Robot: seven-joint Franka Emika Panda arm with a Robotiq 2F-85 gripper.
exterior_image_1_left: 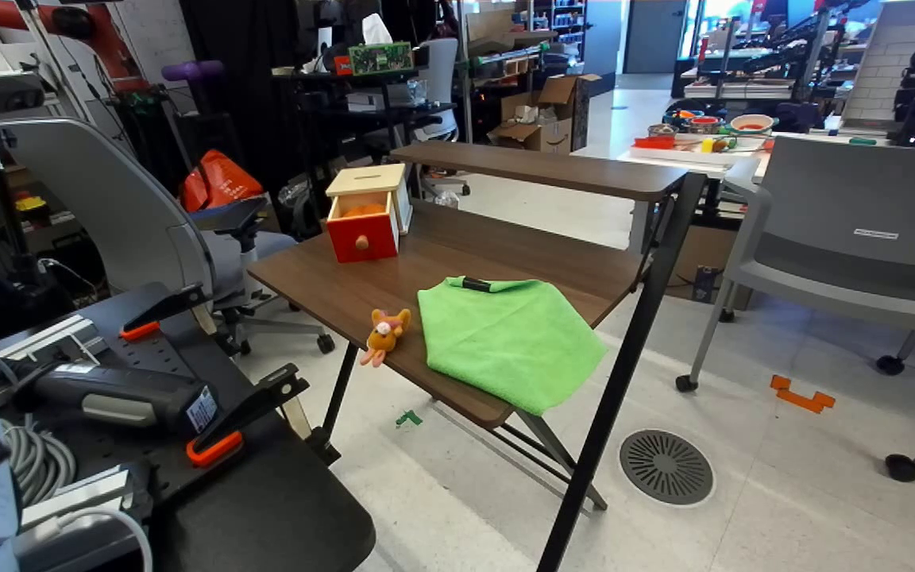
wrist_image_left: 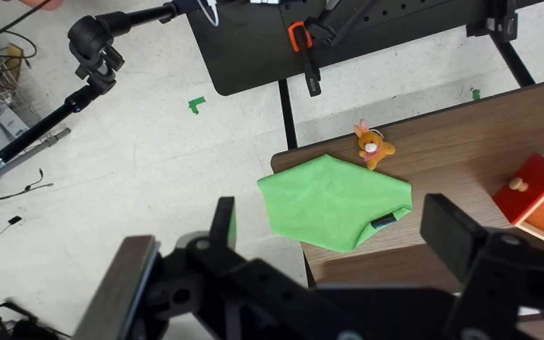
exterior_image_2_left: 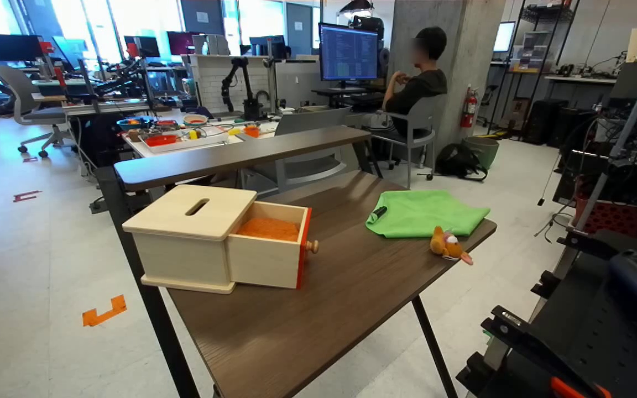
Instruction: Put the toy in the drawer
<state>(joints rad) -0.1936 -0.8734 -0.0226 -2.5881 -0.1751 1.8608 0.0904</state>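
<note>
The toy, a small orange-brown plush with long pink-lined ears, lies at the table's edge next to a green cloth in both exterior views. It also shows in the wrist view. The drawer, with a red front and wooden knob, is pulled open from its pale wooden box in both exterior views. Orange lining shows inside. In the wrist view the drawer is partly cut off at the right. My gripper is open and empty, above the table and cloth. The gripper is outside both exterior views.
The green cloth with a dark tag lies on the brown table. A raised shelf runs along the table's far side. A black bench with clamps stands nearby. Office chairs and a seated person are farther off.
</note>
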